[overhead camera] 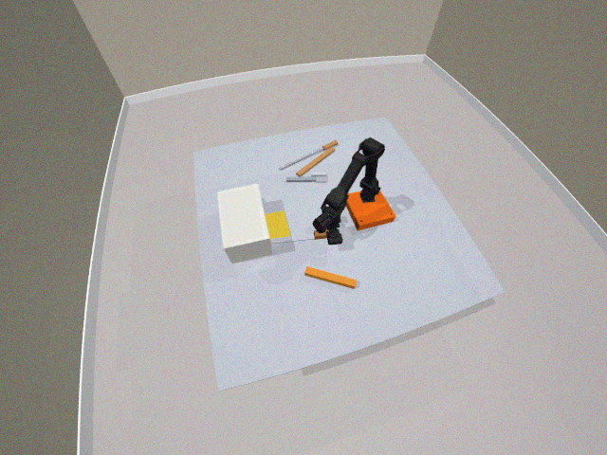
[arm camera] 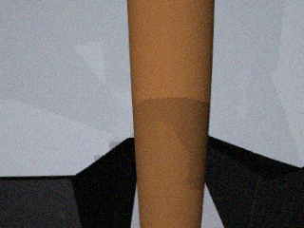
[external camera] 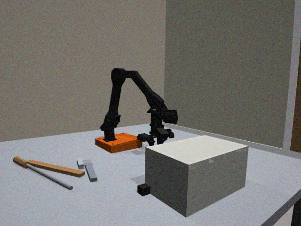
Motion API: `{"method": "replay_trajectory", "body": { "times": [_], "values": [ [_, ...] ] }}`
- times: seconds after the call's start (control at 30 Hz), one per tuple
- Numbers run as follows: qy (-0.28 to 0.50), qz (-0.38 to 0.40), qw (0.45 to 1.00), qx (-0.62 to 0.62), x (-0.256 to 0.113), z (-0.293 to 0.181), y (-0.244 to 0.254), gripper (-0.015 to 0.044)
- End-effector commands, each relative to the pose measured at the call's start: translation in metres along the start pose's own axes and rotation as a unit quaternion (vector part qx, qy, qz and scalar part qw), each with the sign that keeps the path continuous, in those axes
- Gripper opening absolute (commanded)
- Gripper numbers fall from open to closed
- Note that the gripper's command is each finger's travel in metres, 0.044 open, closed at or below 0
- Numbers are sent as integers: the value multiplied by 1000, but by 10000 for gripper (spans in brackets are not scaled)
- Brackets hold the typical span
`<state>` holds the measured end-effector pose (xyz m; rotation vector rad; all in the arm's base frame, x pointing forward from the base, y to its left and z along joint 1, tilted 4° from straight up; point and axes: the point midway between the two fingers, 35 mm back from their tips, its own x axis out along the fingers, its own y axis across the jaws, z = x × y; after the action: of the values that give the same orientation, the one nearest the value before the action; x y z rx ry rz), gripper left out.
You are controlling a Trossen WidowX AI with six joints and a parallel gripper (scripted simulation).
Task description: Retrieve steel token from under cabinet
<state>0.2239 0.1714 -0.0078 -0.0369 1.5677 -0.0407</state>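
Observation:
The white cabinet (overhead camera: 242, 215) (external camera: 216, 182) stands on the table, with the yellow marked area (overhead camera: 278, 225) at its front. My gripper (overhead camera: 326, 236) (external camera: 155, 143) (arm camera: 166, 144) is shut on the brown round handle (overhead camera: 320, 235) (arm camera: 171, 57) of a thin rod tool, low over the table. The tool's thin rod (overhead camera: 296, 241) runs from the handle toward the cabinet's front, beside the yellow area. I cannot tell whether its tip is under the cabinet. The token is not visible in any view.
A rod with a brown handle (overhead camera: 330, 144) (external camera: 48, 176), a brown bar (overhead camera: 315, 162) (external camera: 57, 168) and a grey forked tool (overhead camera: 306, 179) (external camera: 91, 172) lie to one side. An orange bar (overhead camera: 329, 277) lies on the other. A black cube (external camera: 143, 189) is beside the cabinet.

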Motion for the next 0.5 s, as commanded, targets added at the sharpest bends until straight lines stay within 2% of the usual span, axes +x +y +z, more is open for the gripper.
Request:
{"method": "replay_trajectory", "body": {
  "times": [0.0, 0.47],
  "values": [
    [2, 0, 1000, 0, 1, -9, 0, 0],
    [1, 0, 1000, 1, -1, -12, 5, 0]
  ]
}}
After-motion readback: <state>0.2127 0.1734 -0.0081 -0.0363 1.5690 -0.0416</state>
